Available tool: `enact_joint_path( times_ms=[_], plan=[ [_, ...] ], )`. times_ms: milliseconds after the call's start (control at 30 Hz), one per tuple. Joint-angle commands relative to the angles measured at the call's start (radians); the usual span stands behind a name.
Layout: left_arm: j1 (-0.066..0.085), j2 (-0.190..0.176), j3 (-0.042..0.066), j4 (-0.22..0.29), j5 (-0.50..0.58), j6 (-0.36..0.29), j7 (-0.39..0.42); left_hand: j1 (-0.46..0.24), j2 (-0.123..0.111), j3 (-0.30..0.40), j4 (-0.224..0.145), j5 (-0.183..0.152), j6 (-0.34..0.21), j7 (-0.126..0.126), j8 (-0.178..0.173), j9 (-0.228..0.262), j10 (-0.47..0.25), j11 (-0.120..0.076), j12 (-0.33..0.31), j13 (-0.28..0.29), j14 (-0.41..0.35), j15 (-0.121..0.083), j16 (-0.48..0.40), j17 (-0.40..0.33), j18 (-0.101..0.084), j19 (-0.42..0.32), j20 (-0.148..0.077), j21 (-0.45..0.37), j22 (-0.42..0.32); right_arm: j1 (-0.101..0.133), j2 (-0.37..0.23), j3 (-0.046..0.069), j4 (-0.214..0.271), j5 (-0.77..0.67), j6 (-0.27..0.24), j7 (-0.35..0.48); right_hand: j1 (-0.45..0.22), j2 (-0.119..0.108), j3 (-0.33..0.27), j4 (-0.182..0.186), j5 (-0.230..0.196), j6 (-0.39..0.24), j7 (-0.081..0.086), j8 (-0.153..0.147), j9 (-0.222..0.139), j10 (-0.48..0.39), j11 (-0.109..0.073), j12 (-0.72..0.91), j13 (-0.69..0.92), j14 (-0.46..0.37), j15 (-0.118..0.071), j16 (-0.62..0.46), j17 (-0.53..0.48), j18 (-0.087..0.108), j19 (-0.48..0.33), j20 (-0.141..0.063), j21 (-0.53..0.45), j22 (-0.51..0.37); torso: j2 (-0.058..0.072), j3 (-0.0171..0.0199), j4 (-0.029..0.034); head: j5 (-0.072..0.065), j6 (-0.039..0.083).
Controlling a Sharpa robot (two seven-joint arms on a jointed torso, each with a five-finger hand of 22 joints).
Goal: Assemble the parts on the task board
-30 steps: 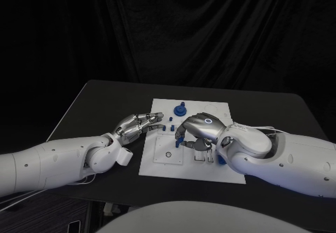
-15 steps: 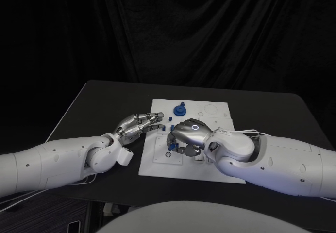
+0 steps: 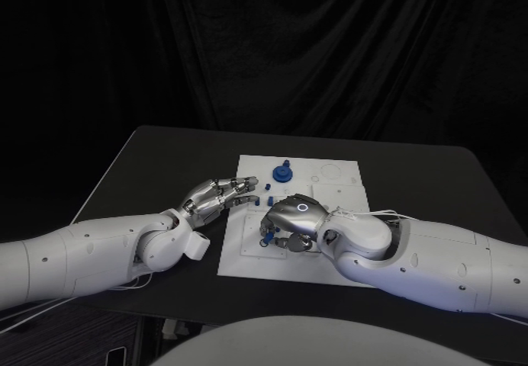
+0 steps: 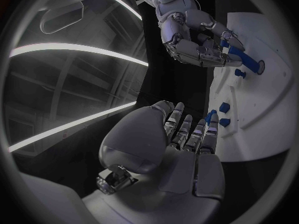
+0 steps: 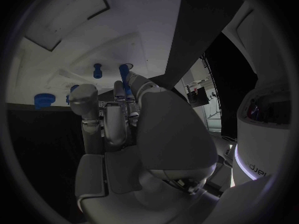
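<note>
Several steps left, going by the head view. Can see the white board (image 3: pixel 330 267) in the middle of the bench (image 3: pixel 154 152), a round blue piece (image 3: pixel 284 174) already standing near its far edge, and a couple of small blue bits (image 3: pixel 269 200) not yet placed by the left edge. Got the right hand (image 3: pixel 291 221) hunched over the board's left-middle and the left hand (image 3: pixel 214 197) parked at the left edge. Versus a second ago: right hand slid leftward across the board, left hand hasn't budged.

Left wrist view: left hand stretched out loosely, holding nothing, just beside the small bits. Also catches the right hand pinching a long blue peg (image 4: pixel 239 56), tip close to a hole. Can't tell if touching.

Right wrist view: same peg up between the fingertips, over the board. Guessing insertion is the step in hand, peg not seated yet.
</note>
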Motion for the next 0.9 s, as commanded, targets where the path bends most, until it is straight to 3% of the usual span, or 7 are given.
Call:
enact_joint_path(
  times_ms=[33,200,367,900],
  plan=[
    [-0.002,0.002,0.001,0.000,0.005,0.014,0.076,-0.010,-0.002,0.004,0.001,-0.001,0.000,0.003,0.006,0.001,0.000,0.007,0.004,0.001,0.002,-0.007,0.004,0.001,-0.007,0.003,-0.001,0.002,0.001,-0.005,0.003,0.000,-0.003,-0.015,-0.002,0.003,0.008,0.007,0.001,-0.007,0.006,0.004,0.000,0.003,0.074,0.007,0.000,-0.003,-0.002,-0.002,-0.004,-0.004,0.000,-0.015,-0.002,-0.004,-0.003,0.107,0.000,0.0004,0.0008,-0.003,0.000],
    [-0.002,0.004,0.001,-0.001,0.005,0.014,0.075,-0.010,-0.002,0.004,0.001,-0.001,0.000,0.003,0.006,0.001,0.000,0.007,0.004,0.001,0.002,-0.007,0.004,0.001,-0.007,0.003,-0.001,0.002,0.001,-0.007,0.005,0.000,-0.004,-0.015,-0.002,0.004,0.008,0.007,0.001,-0.007,0.006,0.004,0.000,0.003,0.074,0.007,0.000,-0.003,-0.002,-0.002,-0.004,-0.004,0.000,-0.015,-0.002,-0.004,-0.003,0.107,-0.001,-0.0005,-0.0036,0.002,0.000],
    [-0.002,0.005,0.001,-0.002,0.005,0.015,0.074,-0.010,-0.002,0.004,0.001,-0.001,0.000,0.003,0.006,0.001,0.000,0.007,0.004,0.001,0.002,-0.007,0.004,0.001,-0.007,0.003,-0.001,0.002,0.001,-0.008,0.004,0.000,-0.001,-0.015,0.002,0.004,0.008,0.007,0.001,-0.007,0.006,0.003,0.000,0.002,0.074,0.007,0.000,-0.003,-0.002,-0.002,-0.004,-0.005,-0.001,-0.015,-0.002,-0.004,-0.003,0.107,0.000,-0.0004,-0.0003,-0.001,0.000],
    [-0.003,0.007,0.001,-0.005,0.005,0.016,0.073,-0.012,-0.002,0.007,0.002,-0.001,-0.001,0.002,0.006,0.001,-0.001,0.007,0.004,0.001,0.002,-0.006,0.005,0.001,-0.006,0.004,0.000,0.002,0.001,-0.011,0.007,0.000,0.005,-0.015,-0.003,0.006,0.007,0.007,0.000,-0.007,0.003,0.004,0.000,0.003,0.076,0.011,0.000,-0.004,-0.002,-0.002,-0.004,-0.006,-0.001,-0.015,-0.002,-0.004,-0.003,0.108,-0.002,-0.0014,-0.0026,-0.001,0.000]
  ],
)
